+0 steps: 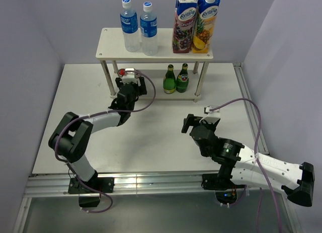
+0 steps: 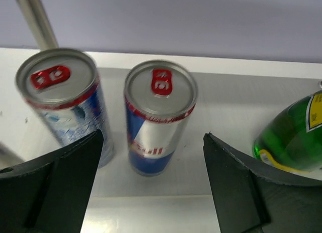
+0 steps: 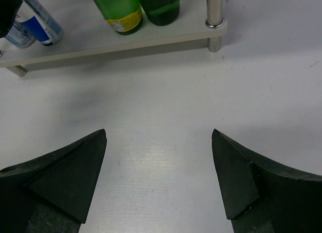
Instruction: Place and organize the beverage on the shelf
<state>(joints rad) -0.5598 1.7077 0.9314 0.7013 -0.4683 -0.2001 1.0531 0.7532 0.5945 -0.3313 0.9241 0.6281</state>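
Observation:
The shelf (image 1: 108, 42) carries two water bottles (image 1: 130, 26) and two juice cartons (image 1: 184, 24) on its top board. On the lower board (image 2: 226, 92) stand two green bottles (image 1: 170, 80) and, at the left, two cans. My left gripper (image 2: 153, 136) is open at the board's front edge. The blue and silver can (image 2: 158, 112) stands upright just beyond its fingers, with a gap on each side, and the second can (image 2: 65, 102) is to its left. My right gripper (image 3: 158, 135) hangs open over bare table with nothing in it.
The green bottle (image 2: 294, 137) stands close to my left gripper's right finger. A shelf leg (image 3: 215, 9) and the lower board's front edge (image 3: 151, 39) lie ahead of my right gripper. Grey walls close in the table on three sides.

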